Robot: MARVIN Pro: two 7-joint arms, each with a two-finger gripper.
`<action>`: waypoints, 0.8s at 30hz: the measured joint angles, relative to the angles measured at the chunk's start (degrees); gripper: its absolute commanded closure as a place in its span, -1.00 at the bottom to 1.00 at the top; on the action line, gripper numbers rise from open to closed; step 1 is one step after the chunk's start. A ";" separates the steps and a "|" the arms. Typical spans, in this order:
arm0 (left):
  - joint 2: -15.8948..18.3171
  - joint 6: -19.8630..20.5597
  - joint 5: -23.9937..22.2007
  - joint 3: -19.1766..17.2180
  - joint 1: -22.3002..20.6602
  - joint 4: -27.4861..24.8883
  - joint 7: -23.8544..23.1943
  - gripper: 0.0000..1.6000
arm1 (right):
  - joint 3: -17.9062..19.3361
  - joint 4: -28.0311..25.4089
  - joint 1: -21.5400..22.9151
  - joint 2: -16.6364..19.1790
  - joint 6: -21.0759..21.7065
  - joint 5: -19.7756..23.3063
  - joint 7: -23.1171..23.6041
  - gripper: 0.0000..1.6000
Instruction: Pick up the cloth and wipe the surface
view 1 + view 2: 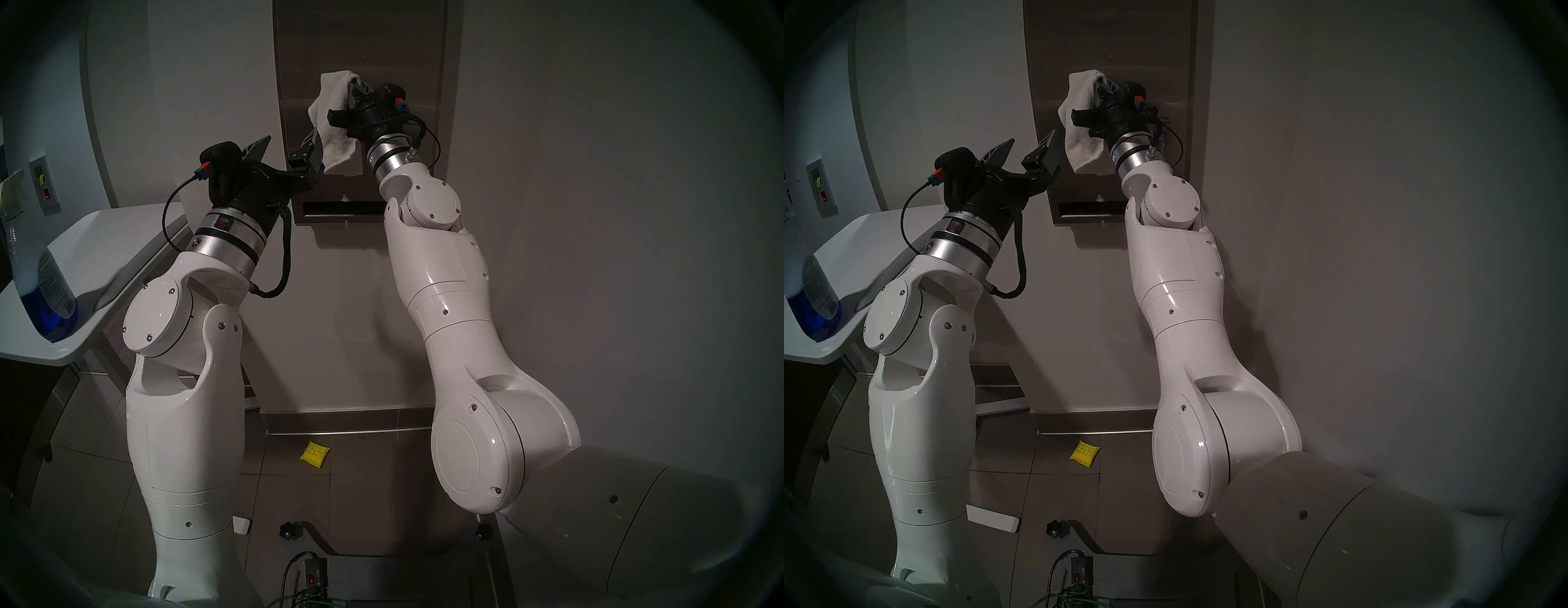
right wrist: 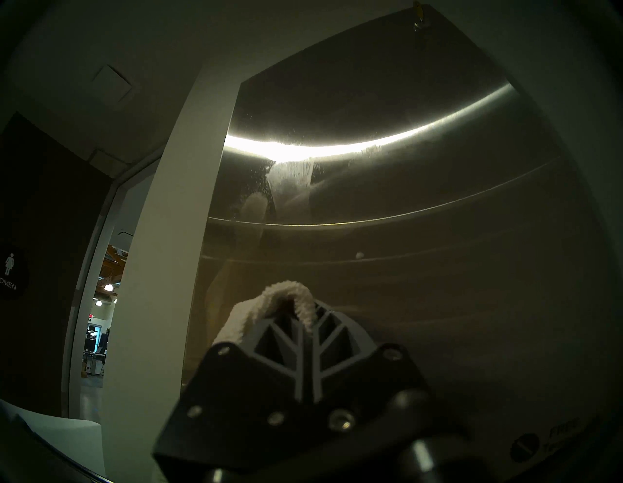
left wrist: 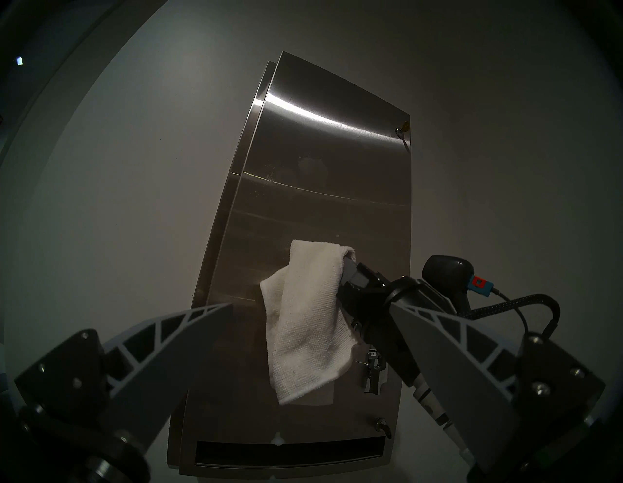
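Looking from my head, my right gripper (image 1: 354,91) is clamped on the cloth (image 1: 335,123), hiding the dispenser front (image 1: 360,42) label. Left wrist: cloth hangs lengthwise against it, above the slot (image 3: 286,450); my left gripper (image 3: 313,307) gapes empty.

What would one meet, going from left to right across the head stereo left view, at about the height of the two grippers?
Blue spray bottle → white counter → left gripper, jaws open → cloth, against the steel dispenser front → right gripper, jaws shut on the cloth.
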 measured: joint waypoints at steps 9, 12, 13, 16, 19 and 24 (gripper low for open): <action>-0.06 0.02 0.05 -0.03 0.00 -0.01 -0.06 -1.00 | -0.44 -2.46 -0.64 -0.04 0.07 -1.38 -1.18 1.00; -0.08 0.03 0.07 -0.04 -0.01 -0.01 -0.07 -1.00 | -0.68 -3.17 -1.02 -0.07 0.05 -2.22 -2.02 1.00; -0.08 0.03 0.08 -0.04 -0.01 -0.01 -0.08 -1.00 | -0.75 -3.33 -1.13 -0.07 0.04 -2.42 -2.21 1.00; -0.11 0.05 0.10 -0.05 -0.02 -0.01 -0.10 -1.00 | -1.08 -3.91 -1.64 -0.12 0.02 -3.33 -3.04 1.00; -0.13 0.05 0.12 -0.05 -0.02 -0.01 -0.11 -1.00 | -1.35 -4.20 -1.94 -0.17 0.03 -3.95 -3.59 1.00; -0.16 0.06 0.14 -0.07 -0.02 -0.01 -0.14 -1.00 | -1.91 -4.76 -2.60 -0.38 0.03 -5.17 -4.75 1.00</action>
